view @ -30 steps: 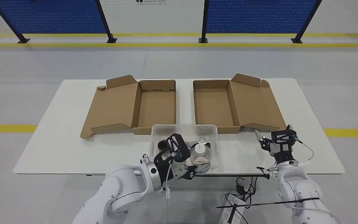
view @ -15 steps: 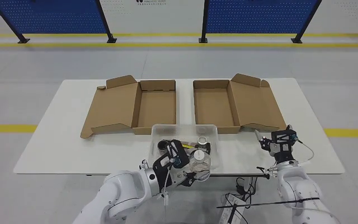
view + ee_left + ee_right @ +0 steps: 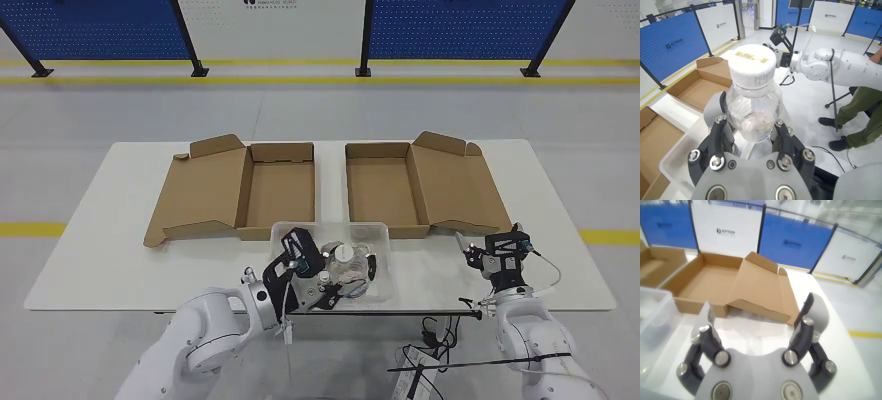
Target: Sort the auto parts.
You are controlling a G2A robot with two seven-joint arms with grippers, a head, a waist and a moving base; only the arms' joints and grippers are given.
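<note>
My left gripper (image 3: 748, 121) holds the bottle from both sides, and its lower half shows between the fingers. From above, that arm hides much of the clear bin (image 3: 360, 226), and the parts around it are too small to name. On the right wrist camera the bin runs off the edge, and a dark shape (image 3: 650, 335) behind its wall is blurred.

A white table (image 3: 90, 240) stands on a pale floor (image 3: 320, 110) crossed by yellow lines (image 3: 20, 229). Blue and white barrier panels (image 3: 95, 28) line the far side.
</note>
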